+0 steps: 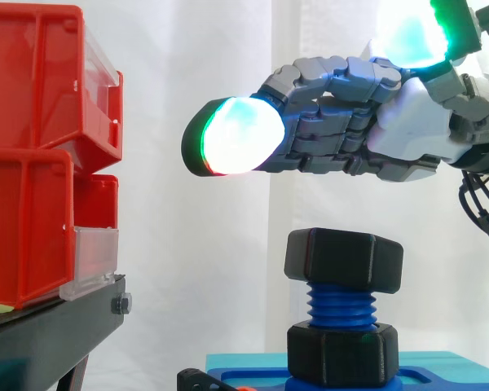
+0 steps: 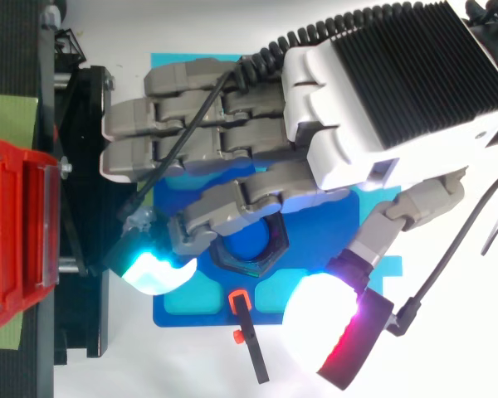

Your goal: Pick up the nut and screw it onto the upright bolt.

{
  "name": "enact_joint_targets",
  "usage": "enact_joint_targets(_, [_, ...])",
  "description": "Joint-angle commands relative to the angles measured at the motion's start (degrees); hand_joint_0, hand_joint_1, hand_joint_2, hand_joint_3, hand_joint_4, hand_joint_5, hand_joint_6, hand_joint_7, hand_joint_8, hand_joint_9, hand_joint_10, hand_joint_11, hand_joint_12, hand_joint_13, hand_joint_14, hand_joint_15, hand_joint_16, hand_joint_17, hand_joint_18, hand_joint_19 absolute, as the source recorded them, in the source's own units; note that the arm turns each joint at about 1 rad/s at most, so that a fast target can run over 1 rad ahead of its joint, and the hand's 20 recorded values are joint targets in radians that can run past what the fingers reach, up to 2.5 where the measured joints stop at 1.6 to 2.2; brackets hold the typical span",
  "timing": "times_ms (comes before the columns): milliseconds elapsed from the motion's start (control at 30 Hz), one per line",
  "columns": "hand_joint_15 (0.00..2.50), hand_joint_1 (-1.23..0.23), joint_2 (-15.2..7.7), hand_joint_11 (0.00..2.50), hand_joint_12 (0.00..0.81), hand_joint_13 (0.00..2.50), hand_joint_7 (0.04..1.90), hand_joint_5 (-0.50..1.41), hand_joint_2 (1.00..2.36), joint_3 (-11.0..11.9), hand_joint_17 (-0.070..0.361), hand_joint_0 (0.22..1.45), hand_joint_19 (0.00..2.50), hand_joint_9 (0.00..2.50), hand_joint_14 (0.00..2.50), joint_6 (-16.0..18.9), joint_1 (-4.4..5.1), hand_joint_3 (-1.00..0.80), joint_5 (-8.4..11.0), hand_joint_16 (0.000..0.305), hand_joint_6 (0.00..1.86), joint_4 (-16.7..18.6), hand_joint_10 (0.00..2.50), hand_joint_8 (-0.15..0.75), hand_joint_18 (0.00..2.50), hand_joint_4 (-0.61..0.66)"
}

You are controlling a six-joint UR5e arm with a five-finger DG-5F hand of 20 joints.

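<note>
Empty and uncurled, the grey hand (image 1: 407, 130) hovers over the black plastic hexagonal nut (image 1: 343, 261), probably light, rigid, best pinched across opposite flats.

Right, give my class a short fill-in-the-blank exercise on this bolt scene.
1. The nut sits at the ___ of the bolt.
2. The bolt's thread is ___ in colour.
3. The open hand hovers ___ the nut, apart from it.
4. The bins are ___ in colour.
Missing words: top; blue; above; red.
</note>
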Motion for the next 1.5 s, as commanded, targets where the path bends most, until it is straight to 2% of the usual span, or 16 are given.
enact_joint_targets(0, [0.0, -0.02, 0.0, 0.0, 0.312, 0.0, 0.54, -0.24, 1.0, -0.9, 0.106, 0.42, 0.0, 0.0, 0.0, -0.1, 0.17, -0.5, 0.25, 0.047, 0.5, 0.5, 0.0, 0.141, 0.0, 0.04])
enact_joint_targets(67, [0.0, -0.02, 0.0, 0.0, 0.311, 0.0, 0.54, -0.24, 1.0, -2.4, 0.106, 0.43, 0.0, 0.0, 0.0, 0.1, 0.17, -0.5, 0.25, 0.047, 0.5, 1.3, 0.0, 0.144, 0.0, 0.04])
enact_joint_targets(100, [0.0, -0.02, 0.0, 0.0, 0.311, 0.0, 0.55, -0.24, 1.0, -2.4, 0.105, 0.43, 0.0, 0.0, 0.0, 0.1, 0.17, -0.5, 0.25, 0.047, 0.5, 1.3, 0.0, 0.144, 0.0, 0.04])
enact_joint_targets(167, [0.0, -0.02, 0.0, 0.0, 0.311, 0.0, 0.55, -0.24, 1.0, -4.5, 0.104, 0.43, 0.0, 0.0, 0.0, 0.2, 0.26, -0.5, 0.78, 0.046, 0.5, 4.7, 0.0, 0.145, 0.0, 0.05])
enact_joint_targets(233, [0.0, -0.02, 0.0, 0.0, 0.313, 0.0, 0.56, -0.24, 1.0, -4.7, 0.104, 0.43, 0.0, 0.0, 0.0, 0.9, 0.26, -0.5, 1.13, 0.046, 0.5, 6.3, 0.0, 0.149, 0.0, 0.05])
enact_joint_targets(400, [0.0, -0.02, 0.0, 0.0, 0.315, 0.0, 0.59, -0.23, 1.0, -4.7, 0.102, 0.43, 0.0, 0.0, 0.0, 1.9, 0.26, -0.5, 0.25, 0.045, 0.5, 6.3, 0.0, 0.156, 0.0, 0.06])
enact_joint_targets(1200, [0.0, -0.03, -0.1, 0.0, 0.319, 0.0, 0.63, -0.22, 1.0, -4.7, 0.101, 0.44, 0.0, 0.0, 0.0, 0.9, 0.44, -0.5, 0.87, 0.045, 0.5, 5.0, 0.0, 0.17, 0.0, 0.07])
enact_joint_targets(1367, [0.0, -0.03, -1.9, 0.0, 0.318, 0.0, 0.63, -0.22, 1.0, -4.7, 0.101, 0.44, 0.0, 0.0, 0.0, 1.1, 0.53, -0.5, 0.78, 0.045, 0.5, 6.3, 0.0, 0.172, 0.0, 0.08])
enact_joint_targets(1467, [0.0, -0.04, -1.9, 0.0, 0.321, 0.0, 0.63, -0.22, 1.0, -4.7, 0.101, 0.44, 0.0, 0.01, 0.0, 1.5, 0.53, -0.5, 0.78, 0.045, 0.5, 7.0, 0.0, 0.173, 0.0, 0.08])
